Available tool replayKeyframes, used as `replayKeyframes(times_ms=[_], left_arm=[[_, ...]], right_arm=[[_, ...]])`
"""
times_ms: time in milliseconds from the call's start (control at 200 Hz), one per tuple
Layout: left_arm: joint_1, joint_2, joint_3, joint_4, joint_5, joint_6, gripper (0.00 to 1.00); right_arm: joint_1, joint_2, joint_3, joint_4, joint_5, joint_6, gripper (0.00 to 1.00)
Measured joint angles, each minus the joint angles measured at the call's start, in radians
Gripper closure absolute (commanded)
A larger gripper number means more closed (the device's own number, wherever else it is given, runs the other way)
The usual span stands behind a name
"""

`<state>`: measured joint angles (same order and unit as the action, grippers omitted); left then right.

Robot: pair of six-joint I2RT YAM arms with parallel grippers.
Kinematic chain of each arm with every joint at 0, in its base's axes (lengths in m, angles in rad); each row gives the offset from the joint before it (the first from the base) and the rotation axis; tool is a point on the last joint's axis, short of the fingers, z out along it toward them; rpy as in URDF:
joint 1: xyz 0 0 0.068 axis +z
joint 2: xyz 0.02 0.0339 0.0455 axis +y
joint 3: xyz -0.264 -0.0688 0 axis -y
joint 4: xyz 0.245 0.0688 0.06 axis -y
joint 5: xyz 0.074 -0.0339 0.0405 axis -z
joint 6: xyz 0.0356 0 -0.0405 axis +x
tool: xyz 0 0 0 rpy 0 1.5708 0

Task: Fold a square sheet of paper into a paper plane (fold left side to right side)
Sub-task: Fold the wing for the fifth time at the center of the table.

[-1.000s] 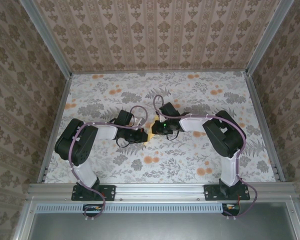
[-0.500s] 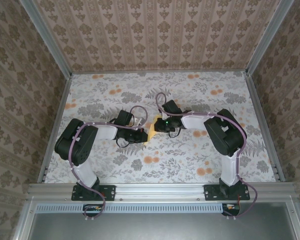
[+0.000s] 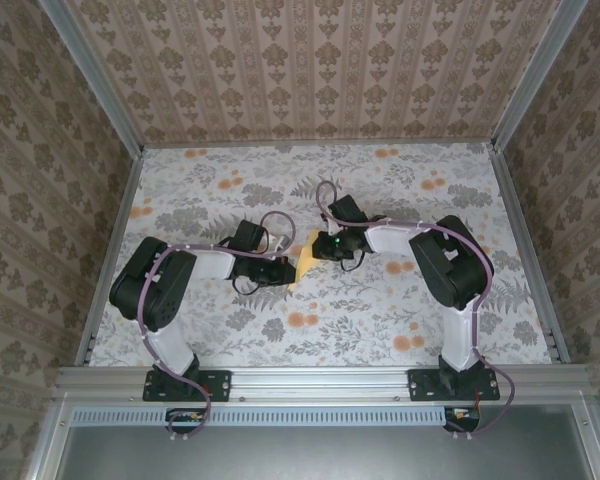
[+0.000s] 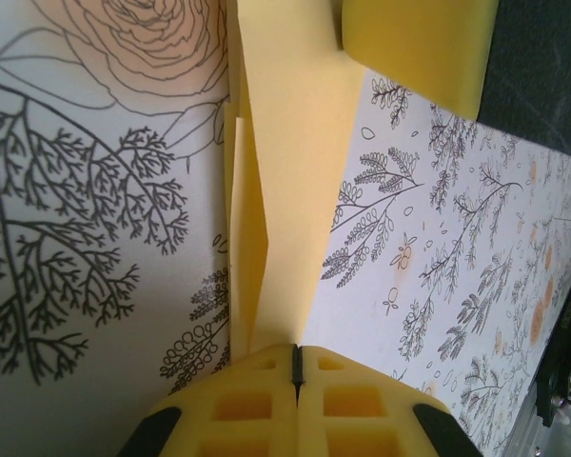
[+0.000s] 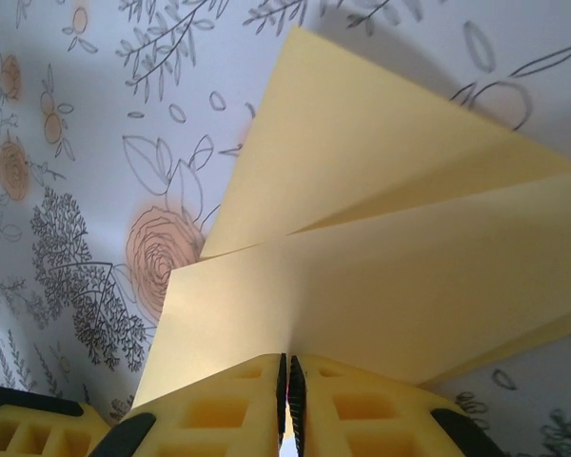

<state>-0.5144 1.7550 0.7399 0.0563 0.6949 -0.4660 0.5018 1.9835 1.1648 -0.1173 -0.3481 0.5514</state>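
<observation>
While both grippers meet near the middle of the table (image 3: 420,200), you have the paper (image 3: 304,263) caught between them, just toward 9 o'clock of the table's centre in the overhead view. Your left gripper (image 3: 285,270) reaches it from 9 o'clock and your right gripper (image 3: 318,250) from about 2 o'clock. The paper shows as a small yellow-orange patch between them.

From the left wrist, the yellow fingers (image 4: 257,405) at 6 o'clock are pressed together on the paper's near end, with only a thin dark seam between them. The paper runs from that pinch up to 12 o'clock as a narrow strip, and a second layer stands apart along its 9 o'clock side. A rounded, deeper yellow piece (image 4: 419,48) overlaps the strip at 1 o'clock; you cannot tell here what it is.

From the right wrist, the fingers (image 5: 219,409) at 6 o'clock are slightly parted and slide over the top of the paper. Above them the paper spreads toward 3 o'clock in overlapping layers: a broad flap nearest the fingers and a pointed flap behind it, its tip at 12 o'clock. An orange rose print (image 5: 162,252) sits at 9 o'clock, just beside the paper's edge.
</observation>
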Motion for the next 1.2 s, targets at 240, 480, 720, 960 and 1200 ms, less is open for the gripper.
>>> replayKeyframes(times_ms=[240, 480, 720, 960, 1200], left_arm=[[0.000, 0.002, 0.000, 0.009, -0.003, 0.000, 0.99], [0.000, 0.004, 0.000, 0.026, -0.009, 0.000, 1.00], [0.000, 0.006, 0.000, 0.031, -0.011, 0.000, 1.00], [0.000, 0.006, 0.000, 0.031, -0.011, 0.000, 1.00], [0.000, 0.007, 0.000, 0.040, -0.015, 0.000, 1.00]], right_arm=[[-0.041, 0.013, 0.018, -0.010, -0.004, -0.007, 0.85], [-0.061, 0.031, 0.045, -0.031, -0.031, -0.023, 0.85], [-0.093, 0.043, 0.063, -0.039, -0.042, -0.026, 0.84], [-0.112, 0.055, 0.080, -0.050, -0.054, -0.029, 0.84], [-0.131, 0.082, 0.126, -0.083, -0.071, -0.030, 0.84]])
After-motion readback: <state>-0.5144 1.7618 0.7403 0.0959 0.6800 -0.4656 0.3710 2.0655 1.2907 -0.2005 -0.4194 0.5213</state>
